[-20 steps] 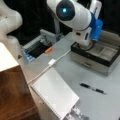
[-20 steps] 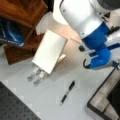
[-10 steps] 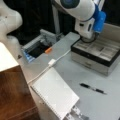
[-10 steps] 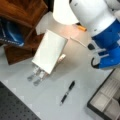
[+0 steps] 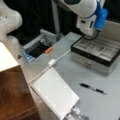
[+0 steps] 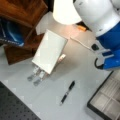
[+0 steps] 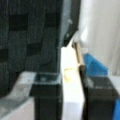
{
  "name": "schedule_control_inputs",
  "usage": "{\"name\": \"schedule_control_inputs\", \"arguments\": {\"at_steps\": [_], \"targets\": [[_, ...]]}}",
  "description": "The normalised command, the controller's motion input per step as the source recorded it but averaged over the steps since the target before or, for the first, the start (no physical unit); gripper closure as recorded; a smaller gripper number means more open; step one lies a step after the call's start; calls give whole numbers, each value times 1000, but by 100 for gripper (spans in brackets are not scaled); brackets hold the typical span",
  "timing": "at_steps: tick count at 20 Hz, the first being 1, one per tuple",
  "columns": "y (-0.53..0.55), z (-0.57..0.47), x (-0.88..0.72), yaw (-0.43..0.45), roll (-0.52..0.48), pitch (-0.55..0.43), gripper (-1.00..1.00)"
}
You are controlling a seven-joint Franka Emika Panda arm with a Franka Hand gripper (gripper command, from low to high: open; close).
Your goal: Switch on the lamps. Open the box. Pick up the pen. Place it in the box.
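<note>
The black box (image 5: 87, 62) stands open at a front view's right, lid upright and its pale grey compartments (image 6: 107, 100) showing. My gripper (image 7: 72, 100) shows only in the wrist view: two dark fingers (image 7: 46, 100) with a pale strip, apparently the lid's edge, filling the gap between them. In one front view the arm's white and blue wrist hides it, by the lid's left end. The black pen (image 5: 92, 88) (image 6: 67, 93) lies loose on the table in front of the box. The pale lamp (image 6: 66, 11) (image 5: 10, 20) casts a warm glow on the table.
A flat white dotted panel (image 5: 55, 92) (image 6: 50, 51) leans by the wooden shelf (image 5: 12, 92) (image 6: 22, 10). A white cable (image 5: 60, 57) crosses the table. A grey open bin (image 5: 37, 47) and an orange piece (image 5: 48, 50) sit at the back.
The arm's wrist has risen over the box and the lid has swung up, so the compartments show. The pen has not moved.
</note>
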Motion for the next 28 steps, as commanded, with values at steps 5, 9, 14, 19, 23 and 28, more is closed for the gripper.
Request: {"name": "schedule_control_inputs", "arguments": {"at_steps": [5, 9, 14, 19, 23, 28], "targets": [[653, -216, -402, -33, -158, -24, 100], [834, -260, -423, -58, -130, -48, -100], [946, -286, -396, -91, -139, -81, -100], [632, -29, -259, -185, -86, -117, -100], [257, 38, -191, -187, 1, -42, -100], [99, -39, -194, -128, 27, -9, -100]]}}
